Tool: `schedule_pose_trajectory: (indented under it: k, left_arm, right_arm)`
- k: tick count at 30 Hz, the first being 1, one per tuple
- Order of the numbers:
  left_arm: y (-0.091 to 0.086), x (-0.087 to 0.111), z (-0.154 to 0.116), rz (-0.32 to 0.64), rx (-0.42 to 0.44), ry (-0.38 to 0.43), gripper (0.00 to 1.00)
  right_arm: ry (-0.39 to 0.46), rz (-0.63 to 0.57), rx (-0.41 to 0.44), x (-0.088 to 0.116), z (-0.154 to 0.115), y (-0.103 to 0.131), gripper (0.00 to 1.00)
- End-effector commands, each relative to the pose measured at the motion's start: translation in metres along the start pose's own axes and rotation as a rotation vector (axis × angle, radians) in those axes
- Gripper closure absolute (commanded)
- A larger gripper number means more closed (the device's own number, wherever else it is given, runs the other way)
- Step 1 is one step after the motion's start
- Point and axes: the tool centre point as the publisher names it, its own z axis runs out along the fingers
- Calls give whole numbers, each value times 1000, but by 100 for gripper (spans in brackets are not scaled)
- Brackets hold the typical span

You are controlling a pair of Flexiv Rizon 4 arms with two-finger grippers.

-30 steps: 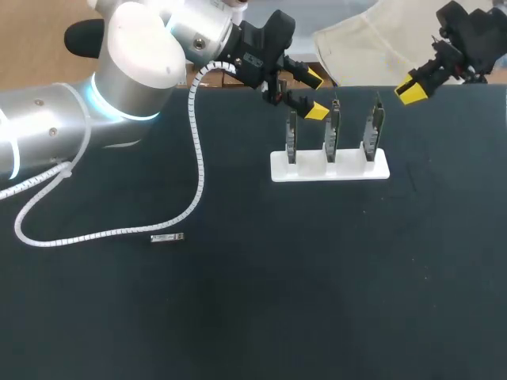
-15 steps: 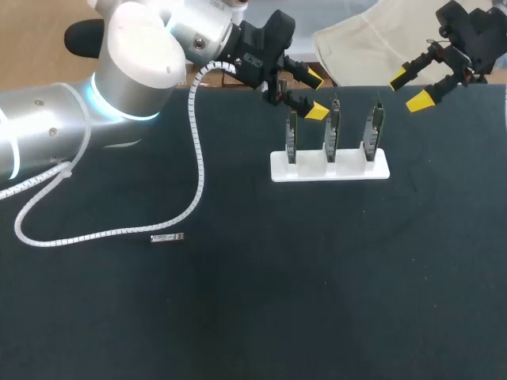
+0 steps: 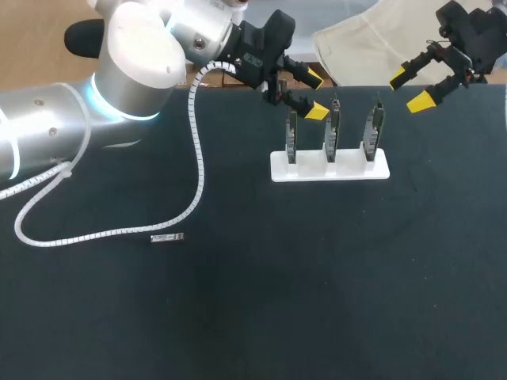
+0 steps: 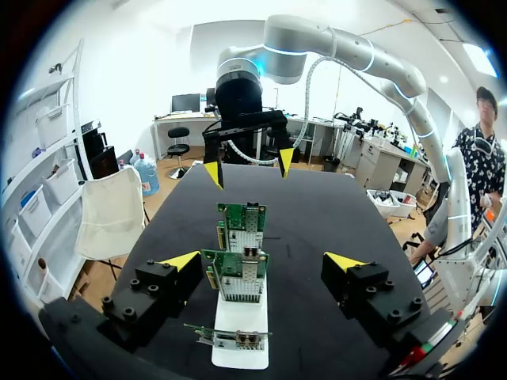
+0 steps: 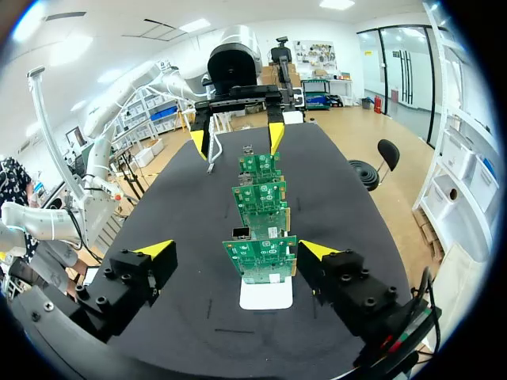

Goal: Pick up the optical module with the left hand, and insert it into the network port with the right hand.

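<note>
The optical module (image 3: 167, 237), a small silver bar, lies on the black table (image 3: 261, 301) at the left front, far from both grippers. A white stand (image 3: 329, 167) at the back middle holds three upright green network cards (image 3: 333, 131). My left gripper (image 3: 315, 94) hangs open just behind the leftmost card, holding nothing. At the back right corner my right gripper (image 3: 409, 89) is open and empty. In the left wrist view the cards (image 4: 240, 273) stand ahead of my left gripper (image 4: 263, 261), with the right gripper (image 4: 249, 166) facing it. The right wrist view shows its gripper (image 5: 236, 249) open before the cards (image 5: 261, 257).
A white spiral cable (image 3: 103, 233) from my left arm loops down onto the table and runs back up to the arm. The stand's base (image 5: 265, 294) sits on the black cloth between the two grippers.
My right gripper's fingers have spread from nearly shut to wide open. The left arm, the module and the stand have not moved.
</note>
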Motion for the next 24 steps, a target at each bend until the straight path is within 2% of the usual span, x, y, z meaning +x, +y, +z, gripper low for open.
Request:
schedule_pose_trajectory:
  k: [1,8,13,19,24]
  left_arm:
    - [0,-7,-6,7,-28,-15,0]
    - [1,-26,-33,68,-93,-30,0]
    - [-9,-30,-70,108,-150,-9,0]
    - [-31,-23,-118,159,-238,143,0]
    - [-56,-7,-160,174,-325,241,0]
  right_arm:
    - [-1,1,-4,0,0,-2,0]
    - [-1,1,-4,0,0,-2,0]
    - [-1,1,-4,0,0,-2,0]
    - [-1,1,-4,0,0,-2,0]
    - [-1,1,-4,0,0,-2,0]
